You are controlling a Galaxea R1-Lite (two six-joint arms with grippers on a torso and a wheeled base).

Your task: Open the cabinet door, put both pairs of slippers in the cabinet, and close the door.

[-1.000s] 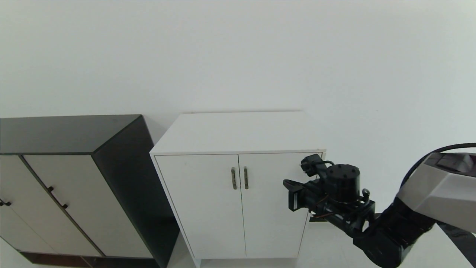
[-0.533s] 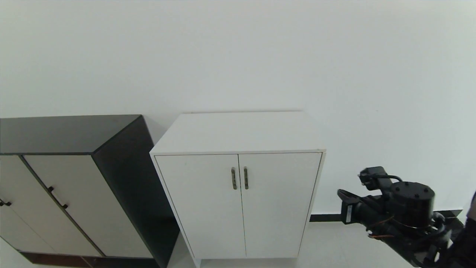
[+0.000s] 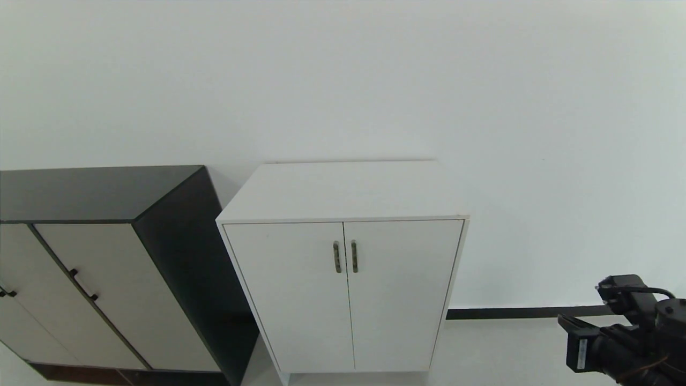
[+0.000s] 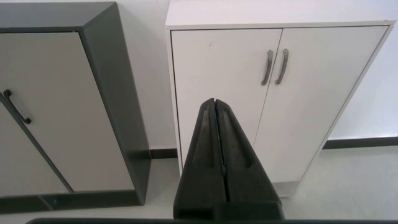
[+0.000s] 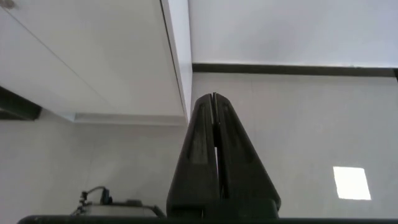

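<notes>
The white cabinet (image 3: 343,193) stands against the wall with both doors shut. Its two vertical handles (image 3: 345,256) meet at the centre seam. My right gripper (image 3: 571,335) is low at the far right, well clear of the cabinet's right side and pointing back toward it. In the right wrist view the right gripper (image 5: 214,97) is shut on nothing, with the cabinet's lower corner (image 5: 177,68) and bare floor beyond it. My left gripper (image 4: 215,102) is shut and empty, held in front of the white cabinet (image 4: 273,87), below the handles (image 4: 275,66).
A black cabinet (image 3: 107,193) with pale doors and black handles stands close to the left of the white one. A dark baseboard (image 3: 525,312) runs along the wall on the right, above open pale floor (image 3: 498,354).
My right arm has swung right, away from the cabinet's right door to the far right. The doors have stayed shut.
</notes>
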